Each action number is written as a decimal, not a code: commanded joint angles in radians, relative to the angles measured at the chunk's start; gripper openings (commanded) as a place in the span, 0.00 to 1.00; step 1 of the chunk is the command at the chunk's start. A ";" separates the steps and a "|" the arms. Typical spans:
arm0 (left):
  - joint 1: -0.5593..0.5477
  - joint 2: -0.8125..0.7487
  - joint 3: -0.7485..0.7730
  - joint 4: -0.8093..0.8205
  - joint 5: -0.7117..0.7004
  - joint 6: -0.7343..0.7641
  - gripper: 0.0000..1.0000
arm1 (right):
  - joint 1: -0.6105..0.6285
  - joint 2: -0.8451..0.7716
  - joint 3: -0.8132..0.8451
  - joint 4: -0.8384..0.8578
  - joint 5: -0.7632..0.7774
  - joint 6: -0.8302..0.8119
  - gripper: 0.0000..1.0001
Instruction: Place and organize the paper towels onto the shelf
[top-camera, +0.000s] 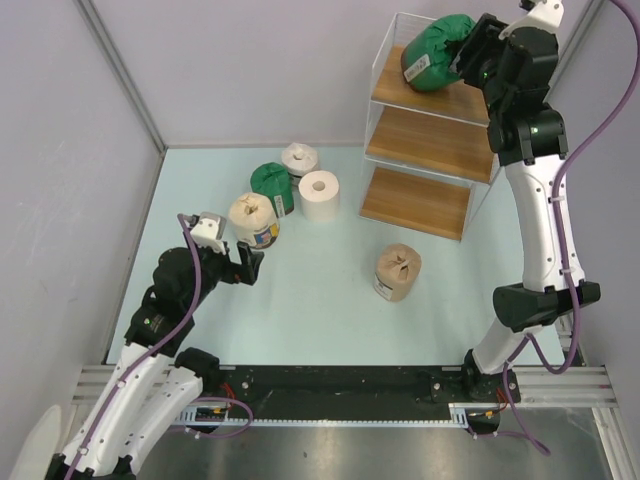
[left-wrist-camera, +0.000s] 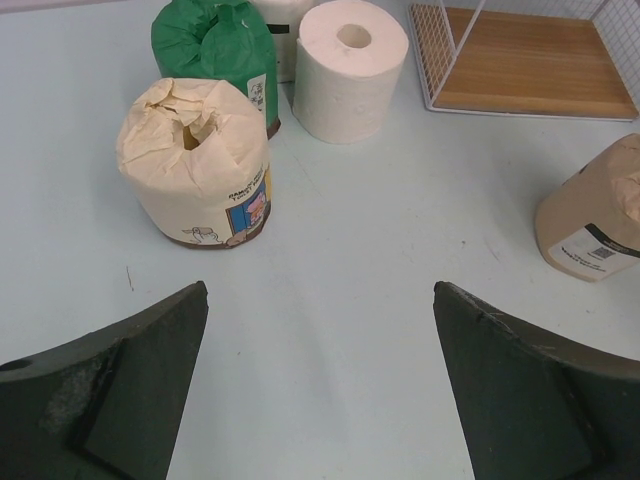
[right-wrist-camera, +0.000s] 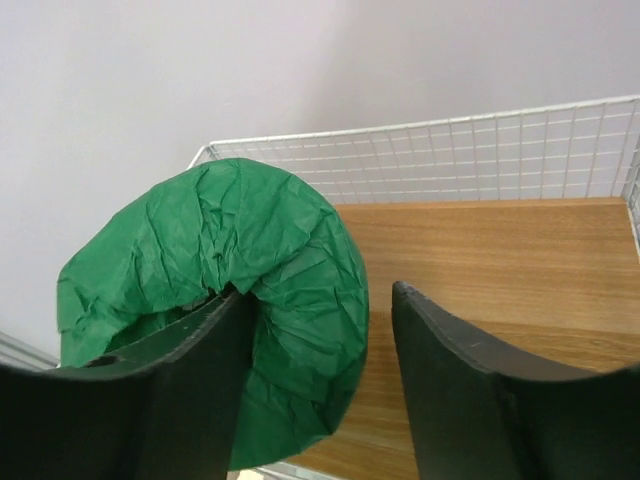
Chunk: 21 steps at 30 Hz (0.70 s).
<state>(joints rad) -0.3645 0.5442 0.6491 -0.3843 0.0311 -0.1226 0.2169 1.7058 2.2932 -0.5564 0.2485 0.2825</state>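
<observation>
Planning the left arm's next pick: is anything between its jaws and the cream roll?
No. The left wrist view shows only bare table between the left gripper and the cream roll; a green roll stands behind it.

Table (top-camera: 320, 300) holds shelf (top-camera: 425, 140) and five rolls (top-camera: 319, 195); green roll (top-camera: 432, 55) on top board (top-camera: 440, 103).

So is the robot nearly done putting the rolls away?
Not yet. One green roll is up on the shelf's top board, and the right gripper is open there, one finger off it. The open left gripper faces the cream roll. That one, the second green roll, the bare white roll, the white-wrapped roll and the tan roll wait on the table.
</observation>
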 joint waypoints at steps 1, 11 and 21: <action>-0.010 0.000 -0.005 0.004 0.006 0.006 1.00 | -0.024 0.023 0.072 0.032 -0.032 0.004 0.64; -0.013 0.007 -0.003 0.001 0.003 0.008 1.00 | -0.054 0.098 0.146 0.070 -0.089 0.058 0.67; -0.014 -0.004 -0.002 0.002 -0.016 0.001 1.00 | 0.092 -0.203 -0.242 0.288 -0.106 -0.005 0.72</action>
<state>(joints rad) -0.3710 0.5510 0.6491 -0.3847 0.0296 -0.1226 0.1917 1.6882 2.1777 -0.4156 0.1291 0.3344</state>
